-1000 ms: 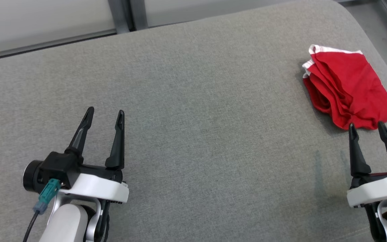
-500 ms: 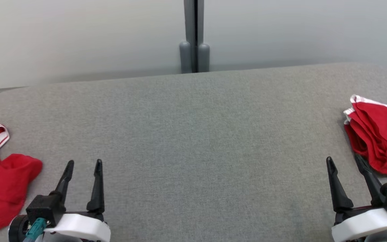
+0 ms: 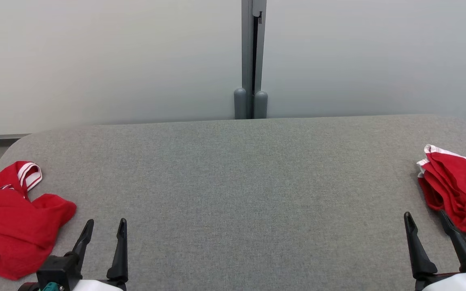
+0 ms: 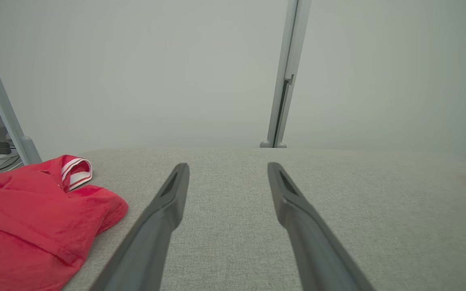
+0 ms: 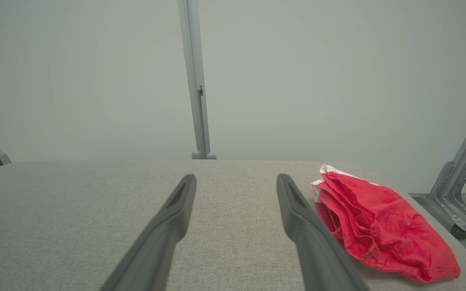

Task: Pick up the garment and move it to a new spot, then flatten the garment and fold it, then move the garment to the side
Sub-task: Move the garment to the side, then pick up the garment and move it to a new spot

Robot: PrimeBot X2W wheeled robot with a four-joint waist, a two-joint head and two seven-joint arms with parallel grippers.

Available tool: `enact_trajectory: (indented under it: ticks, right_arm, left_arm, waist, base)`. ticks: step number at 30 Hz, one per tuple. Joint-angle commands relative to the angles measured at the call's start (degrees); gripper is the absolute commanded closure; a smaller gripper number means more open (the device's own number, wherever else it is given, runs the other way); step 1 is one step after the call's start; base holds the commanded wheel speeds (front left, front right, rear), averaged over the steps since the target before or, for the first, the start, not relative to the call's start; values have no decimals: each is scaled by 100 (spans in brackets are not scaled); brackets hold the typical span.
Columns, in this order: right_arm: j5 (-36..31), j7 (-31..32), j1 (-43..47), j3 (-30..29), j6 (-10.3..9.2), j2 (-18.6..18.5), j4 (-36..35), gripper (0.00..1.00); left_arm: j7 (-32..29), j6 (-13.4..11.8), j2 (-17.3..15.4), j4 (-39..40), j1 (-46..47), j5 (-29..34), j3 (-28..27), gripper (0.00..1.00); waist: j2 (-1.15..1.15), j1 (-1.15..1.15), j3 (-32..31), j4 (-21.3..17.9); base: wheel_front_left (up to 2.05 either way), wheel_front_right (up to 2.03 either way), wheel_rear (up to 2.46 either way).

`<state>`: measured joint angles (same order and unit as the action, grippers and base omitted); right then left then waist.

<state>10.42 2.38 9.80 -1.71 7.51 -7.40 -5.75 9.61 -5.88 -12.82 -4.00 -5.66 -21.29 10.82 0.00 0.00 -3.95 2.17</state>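
Hovering wide open and empty, the left gripper (image 3: 105, 223) is sitting just beside the crumpled red garment (image 3: 12, 238) at the grey table's (image 3: 233, 169) left edge. The right gripper (image 3: 425, 214), equally spread and empty, is pointing near the folded red garment (image 3: 459, 194). I'm thinking a shallow pinch could drag cloth overboard.

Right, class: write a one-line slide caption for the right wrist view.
Open right gripper over the grey fabric surface, a loosely folded red garment lying just to its right.
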Motion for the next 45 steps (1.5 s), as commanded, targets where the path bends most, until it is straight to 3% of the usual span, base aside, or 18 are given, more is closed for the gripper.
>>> enact_trajectory:
  ticks: [1,25,30,39,45]
  right_arm:
    - [17,24,86,-35,-4,-7,-24,0]
    - [83,-62,63,-104,-4,-54,33,0]
    - [16,-70,85,-64,-3,-19,-105,0]
    - [-10,31,29,118,-3,-18,-371,0]
    - [5,58,-49,287,-3,-21,-421,0]
  left_arm:
    - [-19,-23,-42,9,-54,-29,-2,0]
    - [23,-50,-111,-51,192,-94,44,0]
    - [65,14,-117,-127,320,-127,42,0]
    - [160,132,-136,-219,646,-158,92,0]
    - [257,94,-144,-286,699,-184,33,0]
  waist:
    - [0,0,-22,-3]
    - [0,0,78,163]
    - [0,0,86,581]
    - [0,0,87,1768]
    - [0,0,72,2227]
  base:
    - [0,0,0]
    - [0,0,0]
    - [0,0,0]
    - [0,0,0]
    - [0,0,0]
